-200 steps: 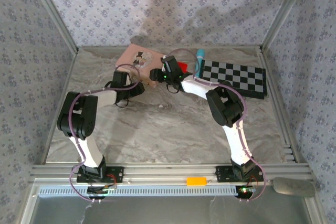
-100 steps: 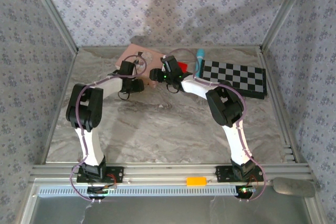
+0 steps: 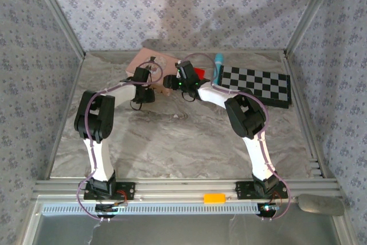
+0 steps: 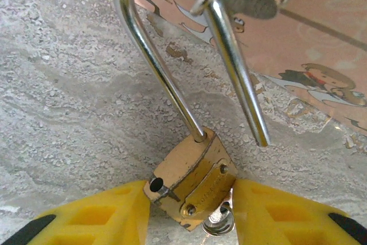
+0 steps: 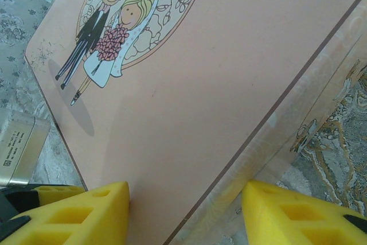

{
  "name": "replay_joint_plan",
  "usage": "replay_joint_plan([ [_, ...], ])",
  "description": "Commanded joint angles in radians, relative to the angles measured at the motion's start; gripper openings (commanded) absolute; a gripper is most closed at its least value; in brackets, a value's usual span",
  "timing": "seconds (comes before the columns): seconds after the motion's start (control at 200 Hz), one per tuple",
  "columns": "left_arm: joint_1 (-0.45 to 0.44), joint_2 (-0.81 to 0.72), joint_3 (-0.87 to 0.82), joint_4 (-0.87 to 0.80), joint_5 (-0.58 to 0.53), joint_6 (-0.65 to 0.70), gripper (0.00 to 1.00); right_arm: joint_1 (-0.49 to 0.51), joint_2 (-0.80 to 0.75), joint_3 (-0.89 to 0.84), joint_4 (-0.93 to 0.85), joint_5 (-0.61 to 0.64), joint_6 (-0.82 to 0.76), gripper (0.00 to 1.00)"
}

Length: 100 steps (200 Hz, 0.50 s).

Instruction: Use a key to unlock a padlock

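While both arms reach toward the table's (image 3: 172, 142) far edge in the top view, left gripper (image 3: 147, 80) and right gripper (image 3: 171, 82) sit at one pink box (image 3: 156, 60). One checkerboard (image 3: 255, 84) lies far right. Left wrist: one padlock (image 4: 195, 170) pinched between the yellow fingers (image 4: 92, 216) just beside the box, one shackle leg free, one key (image 4: 217, 226) under its body. Right wrist: fingers (image 5: 74, 213) spread wide, box edge filling the gap, both touching.
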<state>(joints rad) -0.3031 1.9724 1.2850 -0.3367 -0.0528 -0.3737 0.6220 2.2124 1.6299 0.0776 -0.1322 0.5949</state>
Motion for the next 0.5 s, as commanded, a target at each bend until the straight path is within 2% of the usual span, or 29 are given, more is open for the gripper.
replay_joint_plan([
  [0.0, 0.018, 0.01, 0.001, 0.008, -0.013, 0.022, 0.47, -0.001, 0.036, 0.016, -0.058, -0.017, -0.012, 0.54],
  [0.115, 0.024, 0.014, 0.009, 0.023, -0.012, 0.043, 0.56, -0.003, 0.036, 0.015, -0.058, -0.018, -0.012, 0.54],
  [0.235, 0.04, 0.03, 0.028, 0.037, 0.008, 0.042, 0.57, -0.001, 0.034, 0.013, -0.057, -0.018, -0.013, 0.54],
  [0.435, 0.064, 0.052, 0.05, 0.05, 0.05, 0.038, 0.46, -0.001, 0.036, 0.01, -0.056, -0.02, -0.011, 0.54],
  [0.495, 0.064, 0.05, 0.046, 0.056, 0.068, 0.032, 0.36, -0.003, 0.037, 0.01, -0.056, -0.02, -0.01, 0.53],
])
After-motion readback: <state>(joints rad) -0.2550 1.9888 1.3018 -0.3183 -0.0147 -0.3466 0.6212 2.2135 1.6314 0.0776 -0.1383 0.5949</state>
